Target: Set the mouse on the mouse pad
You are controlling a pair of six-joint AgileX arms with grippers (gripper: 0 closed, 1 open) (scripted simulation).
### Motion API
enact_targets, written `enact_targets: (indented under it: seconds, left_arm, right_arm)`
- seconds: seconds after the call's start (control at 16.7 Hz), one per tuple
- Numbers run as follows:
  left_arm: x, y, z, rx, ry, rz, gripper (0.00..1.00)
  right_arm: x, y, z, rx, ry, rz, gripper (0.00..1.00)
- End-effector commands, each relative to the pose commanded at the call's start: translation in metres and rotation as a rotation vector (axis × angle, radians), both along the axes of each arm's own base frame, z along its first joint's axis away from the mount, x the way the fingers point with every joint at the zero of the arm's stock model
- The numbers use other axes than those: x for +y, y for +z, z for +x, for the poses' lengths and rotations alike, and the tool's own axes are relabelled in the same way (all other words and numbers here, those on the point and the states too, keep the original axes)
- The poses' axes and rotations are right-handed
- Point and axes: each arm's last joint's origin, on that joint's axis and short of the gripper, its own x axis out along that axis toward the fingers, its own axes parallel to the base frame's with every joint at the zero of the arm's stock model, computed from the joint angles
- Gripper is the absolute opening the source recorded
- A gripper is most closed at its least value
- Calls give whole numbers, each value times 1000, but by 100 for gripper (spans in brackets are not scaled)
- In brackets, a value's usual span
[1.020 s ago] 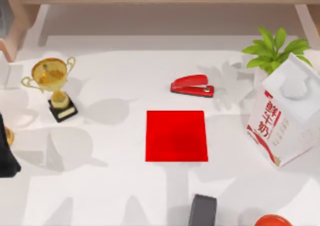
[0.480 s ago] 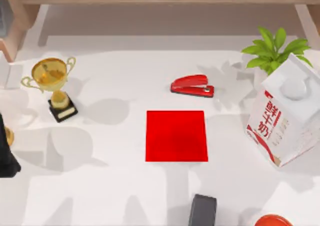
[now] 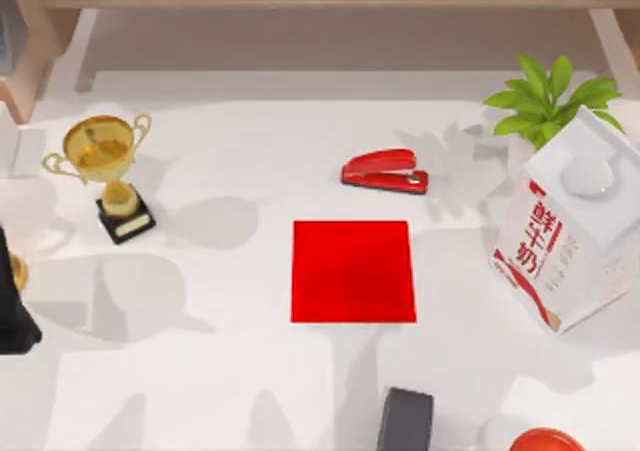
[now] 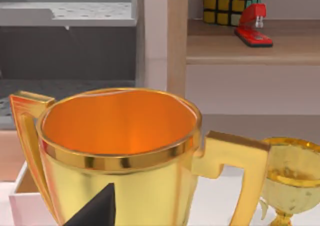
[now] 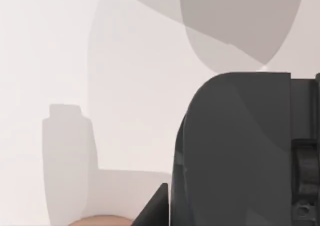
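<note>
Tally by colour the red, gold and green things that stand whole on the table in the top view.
Red: 2, the stapler and the mouse pad
Gold: 1, the trophy
Green: 1, the plant
Total: 4

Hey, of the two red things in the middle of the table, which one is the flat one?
The plain bright red square sheet, the mouse pad, lies flat at the table's centre. The red stapler behind it is smaller, elongated and raised.

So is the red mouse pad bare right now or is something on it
Bare: in the top view the mouse pad lies flat with nothing on it, the stapler apart behind it.
</note>
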Motion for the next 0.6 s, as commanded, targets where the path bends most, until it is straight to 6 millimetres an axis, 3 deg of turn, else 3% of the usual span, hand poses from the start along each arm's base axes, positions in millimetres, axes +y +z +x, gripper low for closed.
enact_targets:
  seconds: [0.3, 0.6]
  left_arm:
    - [0, 0, 0, 0, 0, 0, 100]
    - [0, 0, 0, 0, 0, 0, 100]
  right_arm:
    - [9, 12, 8, -23, -63, -18, 0]
    - [43, 59, 28, -147, -315, -50, 0]
